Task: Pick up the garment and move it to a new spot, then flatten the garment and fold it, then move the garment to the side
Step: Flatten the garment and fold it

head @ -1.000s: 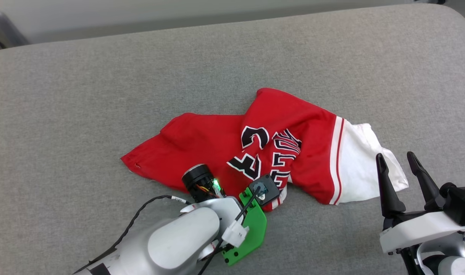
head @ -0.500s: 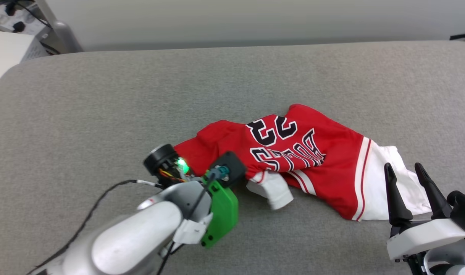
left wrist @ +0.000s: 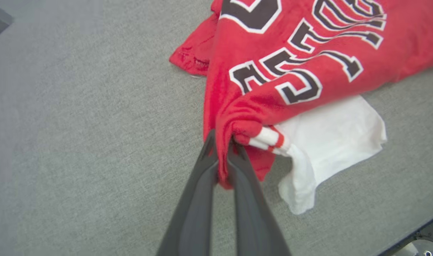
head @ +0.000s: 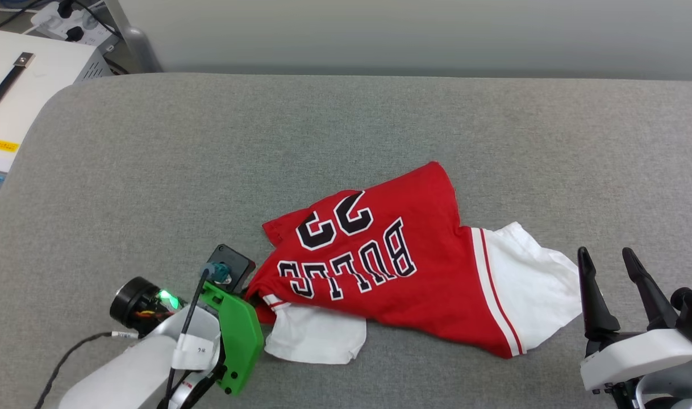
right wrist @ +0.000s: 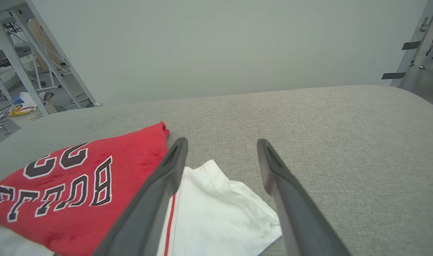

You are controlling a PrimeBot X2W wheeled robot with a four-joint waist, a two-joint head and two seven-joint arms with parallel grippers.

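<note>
Where the left gripper met the cloth, its two dark fingers were pinched nearly together on a bunched red fold of the garment, right beside the striped cuff. In the head view a green bracket hid that grip. The jersey spread rightward from there across the grey padded surface, its lettering upside down. One white sleeve lay partly tucked under the red body. The other sleeve reached toward the right gripper, whose fingers stood wide apart, holding nothing. They did not touch the sleeve's edge. A white box was cut off at the upper left.
</note>
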